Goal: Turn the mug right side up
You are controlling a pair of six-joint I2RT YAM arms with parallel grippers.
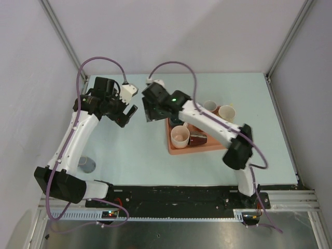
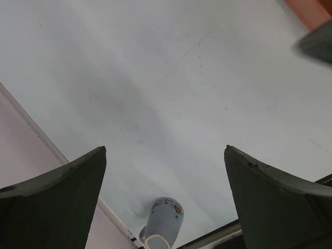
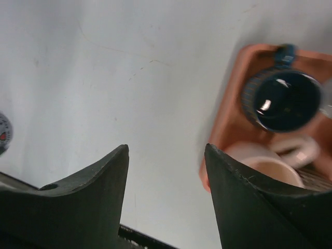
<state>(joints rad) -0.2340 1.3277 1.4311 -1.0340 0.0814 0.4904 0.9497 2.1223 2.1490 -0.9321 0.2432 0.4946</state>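
While left hand [image 2: 165,150] and right hand [image 3: 166,148] gape empty, the mug [image 2: 165,220] looks grey, dotted.

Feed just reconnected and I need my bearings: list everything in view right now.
Grey mug: one, grey, table's near-left corner.
Tray: one, orange, centre-right of table.
Blue mug: one, dark blue, upright in tray.
Cream mug: one, cream, on tray, opening up.
Brown mug: one, dark brown, on tray beside cream mug.
Far mugs: two, cream, at tray's far right end.
Table: one, pale blue.
Left gripper: one, black, open, empty, above bare table.
Right gripper: one, black, open, empty, by tray's left edge.
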